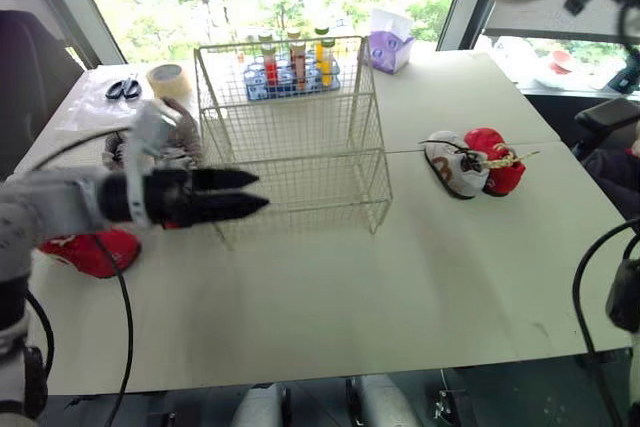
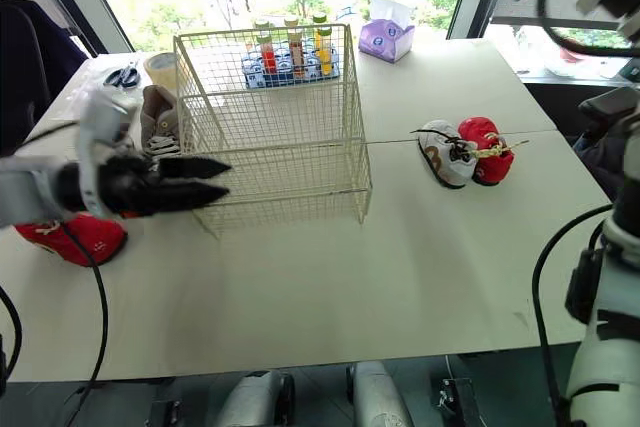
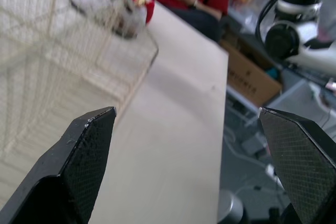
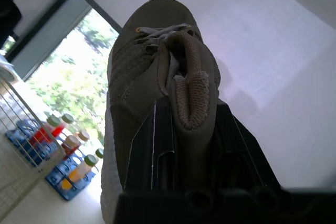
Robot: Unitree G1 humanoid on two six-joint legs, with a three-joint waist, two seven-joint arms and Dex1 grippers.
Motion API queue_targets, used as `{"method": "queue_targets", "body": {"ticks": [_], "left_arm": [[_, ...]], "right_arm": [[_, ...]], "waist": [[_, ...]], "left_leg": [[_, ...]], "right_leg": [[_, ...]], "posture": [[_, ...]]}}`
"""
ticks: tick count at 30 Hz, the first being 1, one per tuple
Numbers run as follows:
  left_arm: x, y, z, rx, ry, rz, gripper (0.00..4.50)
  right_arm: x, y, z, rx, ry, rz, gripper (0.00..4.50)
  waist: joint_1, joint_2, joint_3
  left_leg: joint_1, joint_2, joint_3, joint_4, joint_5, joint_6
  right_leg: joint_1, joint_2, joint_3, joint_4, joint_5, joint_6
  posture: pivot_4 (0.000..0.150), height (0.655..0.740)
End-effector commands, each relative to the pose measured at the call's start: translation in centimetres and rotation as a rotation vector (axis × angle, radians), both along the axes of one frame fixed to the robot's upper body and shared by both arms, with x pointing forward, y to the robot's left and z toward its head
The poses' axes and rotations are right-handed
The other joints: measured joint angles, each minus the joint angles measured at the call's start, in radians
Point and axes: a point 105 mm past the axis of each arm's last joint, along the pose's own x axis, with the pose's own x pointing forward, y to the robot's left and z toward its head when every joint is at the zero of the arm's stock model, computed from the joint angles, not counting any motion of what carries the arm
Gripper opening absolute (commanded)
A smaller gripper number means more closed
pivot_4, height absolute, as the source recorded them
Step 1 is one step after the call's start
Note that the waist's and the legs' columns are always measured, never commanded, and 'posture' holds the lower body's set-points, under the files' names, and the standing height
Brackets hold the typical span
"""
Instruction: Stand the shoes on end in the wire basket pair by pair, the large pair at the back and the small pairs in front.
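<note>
Partly hidden behind the left arm, a red shoe (image 1: 88,250) lay at the tabletop's left edge. Just past the wrist a brown lace-up sneaker (image 2: 157,119) showed, its lower half covered. The right arm was cut off above the far right corner.

From the wrist, the right gripper (image 4: 191,129) had its jaws closed on the heel collar of a large shoe (image 4: 152,66), olive-tan with a knitted texture, its toe pointing away from the wrist.

The left arm reached level across the left side of the tabletop. The left gripper (image 2: 222,182) pointed toward the right edge with its tips at the front left corner of the wire basket (image 1: 290,187); whether they touched the wire could not be told. Its black fingers (image 3: 86,145), cross-hatched on the pads, stood wide apart and held nothing.

The basket, a rectangular grid of thin pale wire, stood mid-table toward the far edge, and a blue rack of bottles (image 1: 290,75) blurred through its mesh. A small pair (image 1: 470,162), one white and one red, lay touching near the right edge, well apart from the basket.
</note>
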Motion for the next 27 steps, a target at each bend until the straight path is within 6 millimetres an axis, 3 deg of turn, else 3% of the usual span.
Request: {"method": "queue_targets", "body": {"ticks": [1, 4, 8, 12, 24, 27], "left_arm": [[0.6, 3.3, 3.7, -0.121, -0.039, 0.08, 4.5], [1.7, 6.0, 4.5, -0.159, -0.041, 0.167, 4.5], [2.1, 7.1, 5.6, -0.225, -0.049, 0.169, 4.5], [2.6, 6.5, 4.6, -0.21, -0.026, 0.168, 4.5], [4.1, 4.3, 2.8, -0.203, 0.016, 0.119, 4.5], [3.6, 3.2, 2.4, -0.207, 0.046, 0.046, 3.63]], "right_arm": [[-1.9, 1.9, -0.6, -0.123, 0.097, 0.17, 0.24], [-2.2, 3.6, -3.2, -0.219, 0.217, 0.282, 0.24], [-2.0, 4.6, -5.8, -0.31, 0.288, 0.323, 0.24], [-2.4, 4.9, -5.3, -0.314, 0.268, 0.344, 0.24], [-3.8, 6.6, -7.0, -0.38, 0.315, 0.425, 0.24], [-4.1, 6.8, -7.5, -0.381, 0.329, 0.439, 0.22]], "waist": [[0.004, 0.0, 0.0], [0.006, 0.0, 0.0], [0.018, -0.001, 0.001], [0.023, -0.002, 0.001], [0.036, -0.003, 0.002], [0.038, -0.003, 0.002]], "left_leg": [[0.0, 0.0, 0.0, 0.0, 0.0, 0.0], [0.0, -0.002, 0.001, 0.002, 0.0, -0.001], [-0.001, -0.002, -0.001, 0.003, 0.001, -0.002], [-0.003, -0.004, -0.001, 0.004, 0.001, -0.003], [-0.003, -0.004, -0.002, 0.004, 0.002, -0.004], [-0.003, -0.004, -0.002, 0.004, 0.002, -0.004]], "right_leg": [[0.0, -0.001, 0.0, 0.0, 0.0, 0.0], [0.0, -0.002, -0.001, 0.0, 0.0, 0.0], [0.0, -0.002, -0.004, 0.001, 0.0, 0.0], [0.0, -0.005, -0.004, 0.001, 0.0, 0.0], [-0.002, -0.006, -0.004, 0.002, 0.0, 0.0], [-0.002, -0.006, -0.004, 0.002, 0.0, 0.0]], "posture": [[0.15, 0.74], [0.15, 0.74], [0.15, 0.74], [0.15, 0.74], [0.15, 0.74], [0.15, 0.74]]}}
